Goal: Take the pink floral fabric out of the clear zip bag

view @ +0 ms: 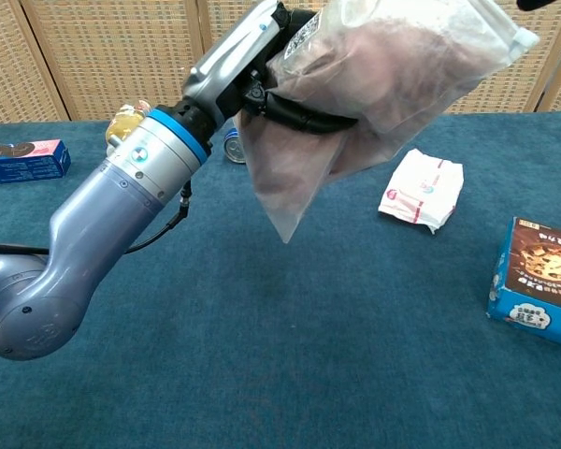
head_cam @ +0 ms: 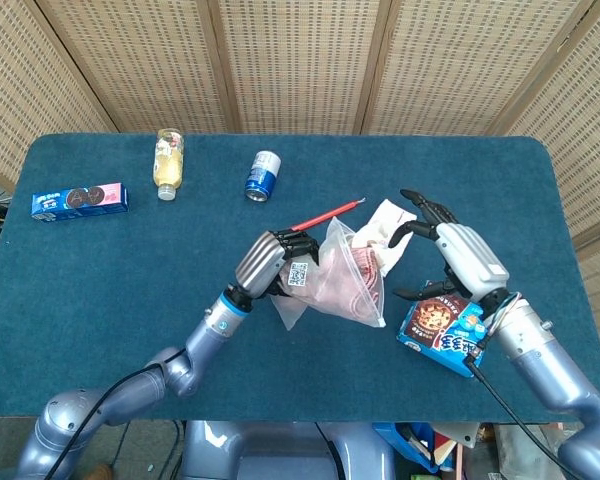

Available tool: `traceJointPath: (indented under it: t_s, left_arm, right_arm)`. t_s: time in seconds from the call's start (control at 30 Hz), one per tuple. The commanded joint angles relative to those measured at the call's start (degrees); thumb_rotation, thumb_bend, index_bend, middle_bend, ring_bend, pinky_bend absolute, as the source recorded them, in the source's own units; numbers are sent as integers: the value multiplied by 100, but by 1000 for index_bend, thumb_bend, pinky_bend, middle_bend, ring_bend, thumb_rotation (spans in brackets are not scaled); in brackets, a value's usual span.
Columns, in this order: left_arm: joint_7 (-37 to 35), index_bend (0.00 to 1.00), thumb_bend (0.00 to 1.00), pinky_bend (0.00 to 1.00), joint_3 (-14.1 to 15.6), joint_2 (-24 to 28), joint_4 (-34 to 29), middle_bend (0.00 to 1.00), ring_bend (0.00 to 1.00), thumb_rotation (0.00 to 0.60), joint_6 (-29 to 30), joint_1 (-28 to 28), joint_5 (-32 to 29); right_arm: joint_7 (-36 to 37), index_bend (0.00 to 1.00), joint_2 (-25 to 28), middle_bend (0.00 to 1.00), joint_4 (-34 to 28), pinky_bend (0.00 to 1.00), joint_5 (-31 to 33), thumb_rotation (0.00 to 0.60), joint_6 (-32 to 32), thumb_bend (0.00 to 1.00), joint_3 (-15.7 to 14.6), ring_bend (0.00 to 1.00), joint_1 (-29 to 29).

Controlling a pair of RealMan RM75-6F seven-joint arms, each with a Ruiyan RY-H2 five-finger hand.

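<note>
A cookie box sits lower right beneath the right hand, a white packet just behind the clear zip bag; a red stick, can, bottle and biscuit pack lie toward the upper left. The bag hides part of the packet. The left hand grips the bag mid-frame, the pink floral fabric inside. The right hand's fingers spread wide, empty, beside the bag's mouth.

Woven cane panels behind table; blue cloth tabletop.
</note>
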Motion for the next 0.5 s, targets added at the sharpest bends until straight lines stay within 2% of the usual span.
traceJointPath:
  t_s: [0.03,0.5]
  left_arm:
    - [45,618,188,556,-17,-1,-41,571,476,600,-6,-44,-12]
    - [270,618,188,556,-155,56,-262,571,476,600,-20,-209,-126]
  right_arm:
    - [12,417,-16,0,-52,0,41,600,-13,0,30,0,23]
    - [-32,418,81,0,-210,0,258,600,-239,0,109,0,158]
